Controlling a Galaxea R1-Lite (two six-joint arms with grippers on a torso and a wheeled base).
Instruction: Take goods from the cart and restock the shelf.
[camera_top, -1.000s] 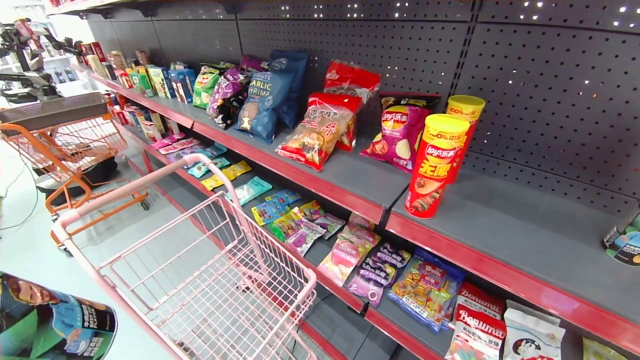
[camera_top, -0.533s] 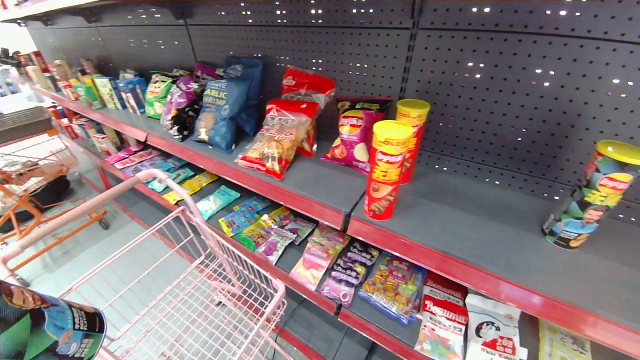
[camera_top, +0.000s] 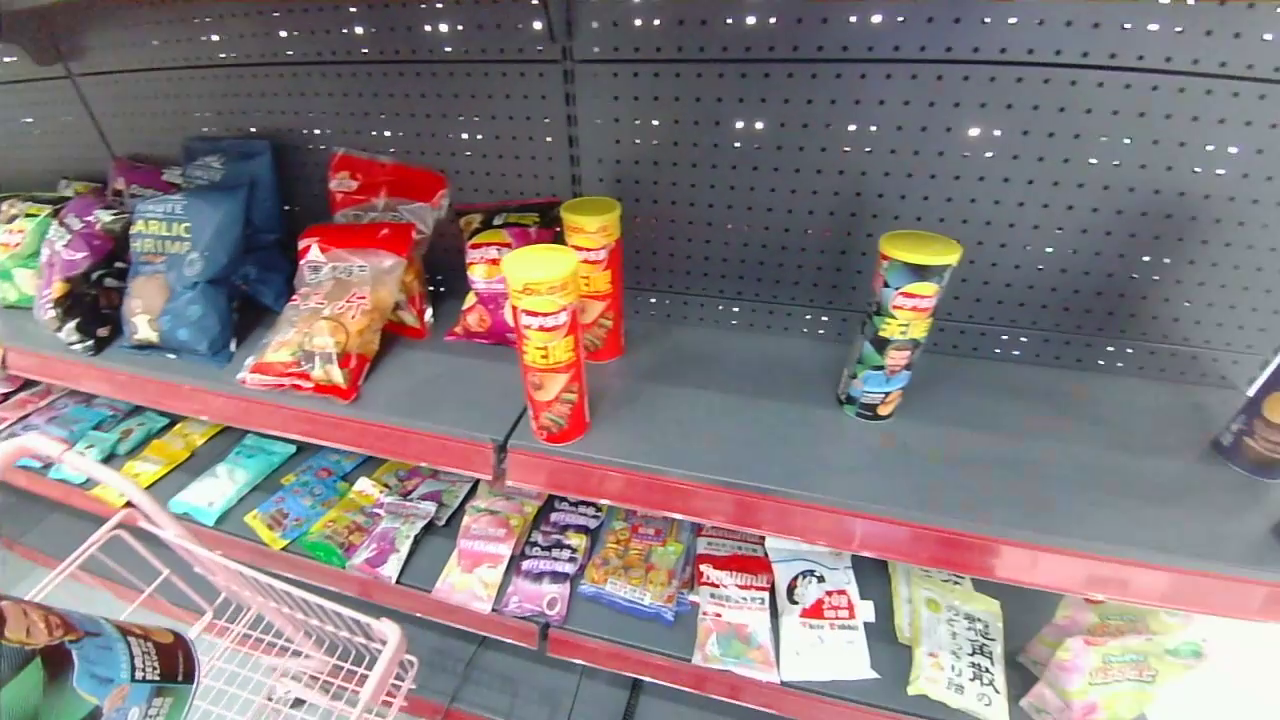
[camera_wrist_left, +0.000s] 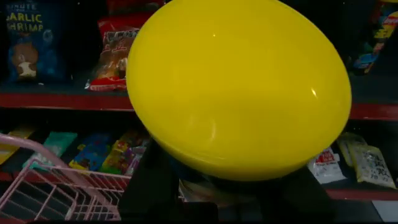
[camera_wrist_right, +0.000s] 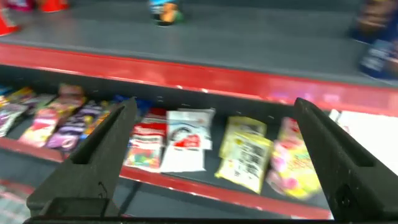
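The head camera looks forward and down, over the pink wire cart (camera_top: 250, 640), onto the grey shelf board with a red front lip (camera_top: 800, 440). The left wrist camera faces the same shelving and cart, pressed close behind the yellow plastic lid (camera_wrist_left: 239, 87) of the printed cylindrical can (camera_top: 90, 660) that arm holds. The right wrist camera, low and near, looks between spread black fingers (camera_wrist_right: 93, 162) at the lower tier, sharing its white pouch (camera_wrist_right: 183, 140) with the head view.

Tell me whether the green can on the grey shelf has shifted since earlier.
No. The camera swung; the green can still stands upright on the grey shelf, right of the two red cans as before.
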